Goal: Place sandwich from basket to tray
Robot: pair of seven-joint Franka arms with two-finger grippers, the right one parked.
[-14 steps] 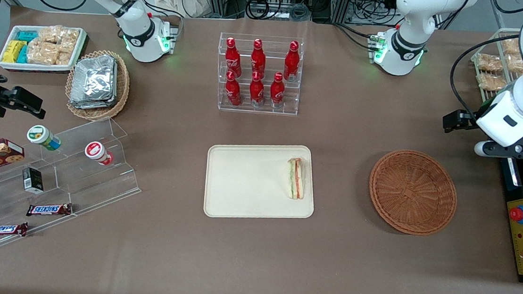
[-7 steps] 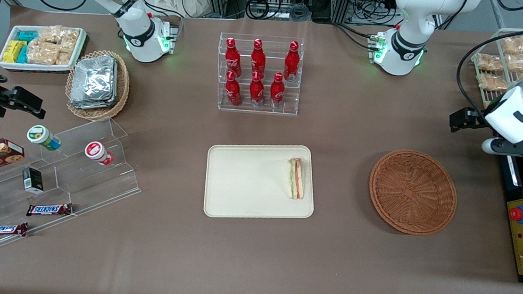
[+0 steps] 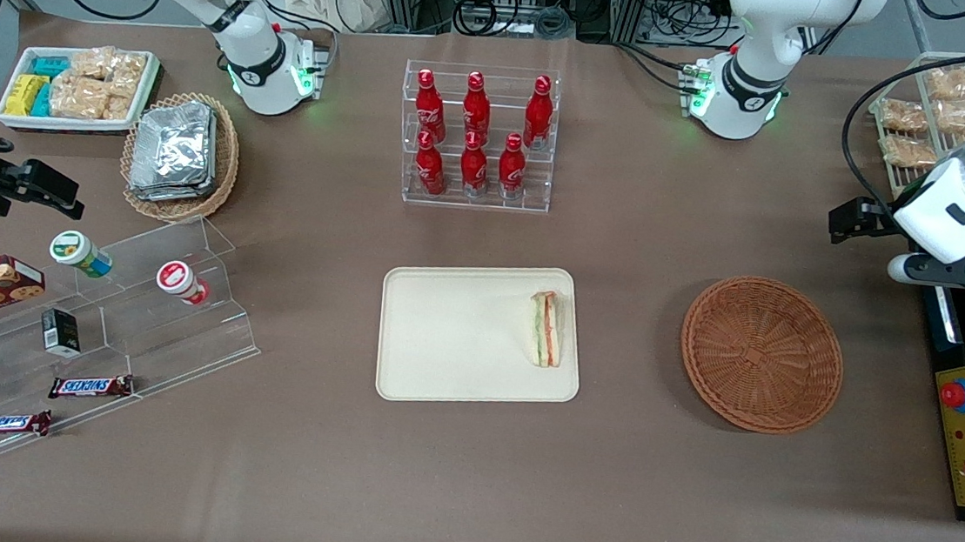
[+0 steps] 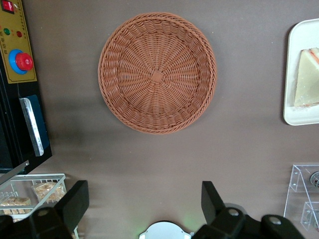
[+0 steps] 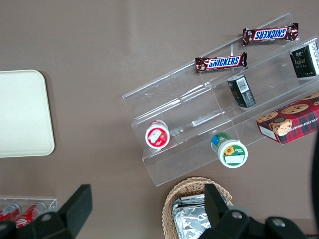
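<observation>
One sandwich [image 3: 546, 329] at tray [image 3: 459, 334] edge (basket-side), basket [image 3: 761, 354] apart, tool [image 4: 144, 205] wide, high over table.

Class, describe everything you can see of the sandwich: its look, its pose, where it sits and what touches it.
The sandwich is a triangular wedge of pale bread with green and orange-red filling layers showing along its cut edge. It lies on the cream tray, close to the rim nearest the empty wicker basket. Only the tray touches it. The hand hangs open, well away, above the table toward the working arm's end.
</observation>
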